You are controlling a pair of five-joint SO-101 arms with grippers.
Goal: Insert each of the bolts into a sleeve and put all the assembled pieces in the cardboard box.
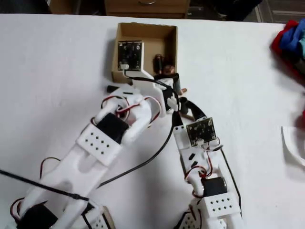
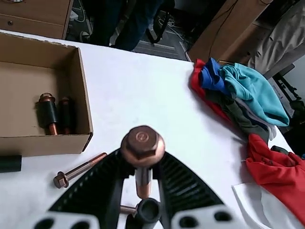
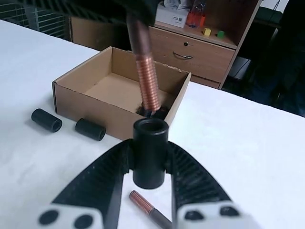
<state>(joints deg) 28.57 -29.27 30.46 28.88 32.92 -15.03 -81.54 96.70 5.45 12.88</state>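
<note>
The left gripper [image 2: 142,164] has its fingers [image 2: 97,186] closed narrowly around a copper bolt [image 2: 142,145], clamping the shank just under the hexagonal head, with the threaded end pointing down. The right gripper [image 3: 150,150] holds a black sleeve [image 3: 150,152] upright; its fingers [image 3: 190,176] press against the sleeve's sides, open only as wide as the sleeve itself. The bolt's threaded tip hangs directly over the sleeve's open mouth and very near it (from the right wrist view it looks to be just above the rim, not inside). Both grippers meet over the white table [image 2: 143,81], just in front of the cardboard box [image 2: 38,140].

Two assembled pieces [image 2: 56,114] lie side by side in the box, near its wall on the grippers' side. A loose bolt [image 2: 78,170] lies flat on the table near the box's corner, beneath the grippers. Two loose sleeves [image 3: 46,119] lie on their sides just outside the box's front wall, close together but apart. A heap of clothes [image 2: 238,90] sits well off to the side.
</note>
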